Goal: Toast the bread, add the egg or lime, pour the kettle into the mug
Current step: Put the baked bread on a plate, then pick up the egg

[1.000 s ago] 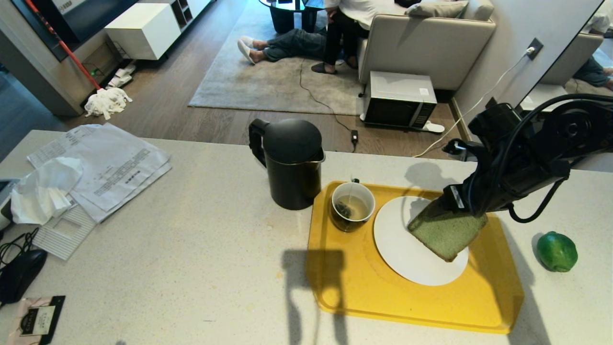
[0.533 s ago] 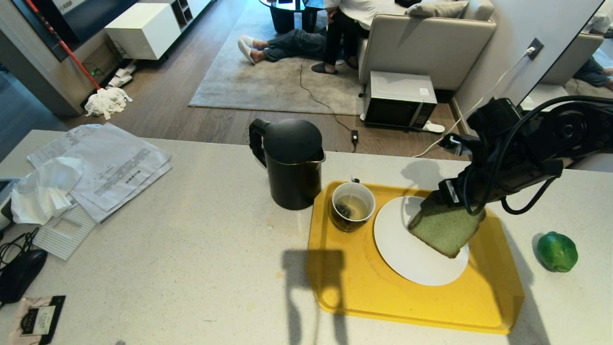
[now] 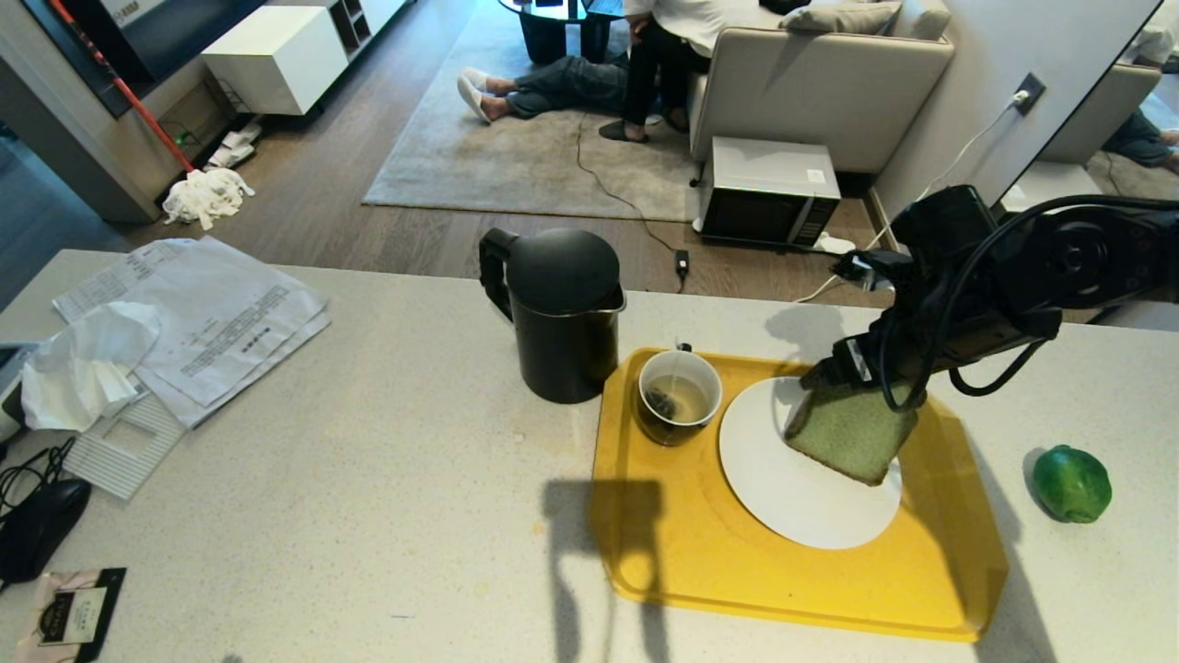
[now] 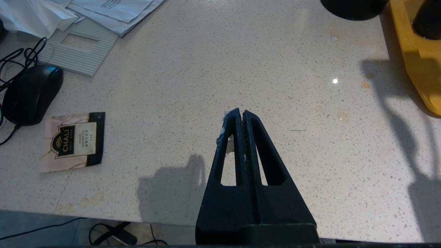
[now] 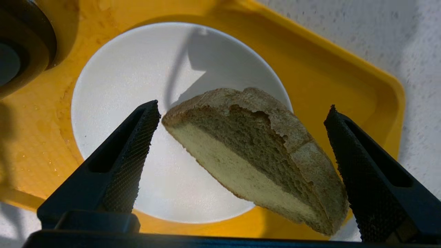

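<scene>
Nearest the robot, the left gripper [image 4: 243, 115] hangs idle over bare speckled tabletop [image 3: 368, 479], its jaws pressed together on nothing. Beyond it a yellow tray [image 3: 700, 562] lies on the tabletop and carries a white plate [image 3: 783, 497]. The bread [image 3: 852, 433], a pale green slice with a brown crust, leans on the plate's right side, tilted with its upper edge raised. The right gripper [image 5: 241, 137] hovers just above that raised edge with its jaws spread wide to either side of the crust; in the right wrist view neither jaw touches the slice, so nothing is held. Compared with a second ago, the jaws have spread wider, the wrist has shifted sideways a little, and the slice stands slightly steeper on the plate. The lime [image 3: 1070, 483] rests on the tabletop well right of the tray. The mug [image 3: 679, 396] stands on the tray's far left corner with pale liquid and a tea bag inside, so pouring looks done. The kettle [image 3: 557, 313] stands upright just beside the tray. No egg is visible. Judging by this, the bread is delivered, and adding the lime appears to remain.
</scene>
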### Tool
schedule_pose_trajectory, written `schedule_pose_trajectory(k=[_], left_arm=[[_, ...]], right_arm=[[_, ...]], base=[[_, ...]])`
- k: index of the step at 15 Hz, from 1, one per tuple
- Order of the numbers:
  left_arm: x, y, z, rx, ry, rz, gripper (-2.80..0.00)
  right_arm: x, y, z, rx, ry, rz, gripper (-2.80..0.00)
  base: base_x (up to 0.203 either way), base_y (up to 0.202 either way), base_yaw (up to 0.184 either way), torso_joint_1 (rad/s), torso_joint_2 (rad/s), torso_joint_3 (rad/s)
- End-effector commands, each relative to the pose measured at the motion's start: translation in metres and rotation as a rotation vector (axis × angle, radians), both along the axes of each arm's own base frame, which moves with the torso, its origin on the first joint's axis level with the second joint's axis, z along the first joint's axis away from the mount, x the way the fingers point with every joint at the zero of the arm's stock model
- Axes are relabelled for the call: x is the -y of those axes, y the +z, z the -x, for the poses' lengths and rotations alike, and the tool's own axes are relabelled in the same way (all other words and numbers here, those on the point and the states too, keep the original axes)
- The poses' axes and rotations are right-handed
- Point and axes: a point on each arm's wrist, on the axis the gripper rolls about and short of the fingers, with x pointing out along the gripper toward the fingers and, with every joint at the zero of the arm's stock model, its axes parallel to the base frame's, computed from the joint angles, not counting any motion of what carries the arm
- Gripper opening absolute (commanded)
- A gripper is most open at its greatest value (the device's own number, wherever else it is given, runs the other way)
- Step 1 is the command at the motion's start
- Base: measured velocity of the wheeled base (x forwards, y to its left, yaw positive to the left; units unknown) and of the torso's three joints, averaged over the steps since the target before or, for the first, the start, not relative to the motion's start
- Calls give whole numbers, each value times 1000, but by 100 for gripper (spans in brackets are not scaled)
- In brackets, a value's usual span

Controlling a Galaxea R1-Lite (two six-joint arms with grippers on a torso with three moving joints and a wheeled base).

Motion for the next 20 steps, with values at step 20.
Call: schedule_pose_trajectory(k=[20], left_arm=[[0,0,0,-1,0,0,-280]], right_arm=[[35,49,26,158,-82,48,0]], base=[[0,0,0,0,0,0]])
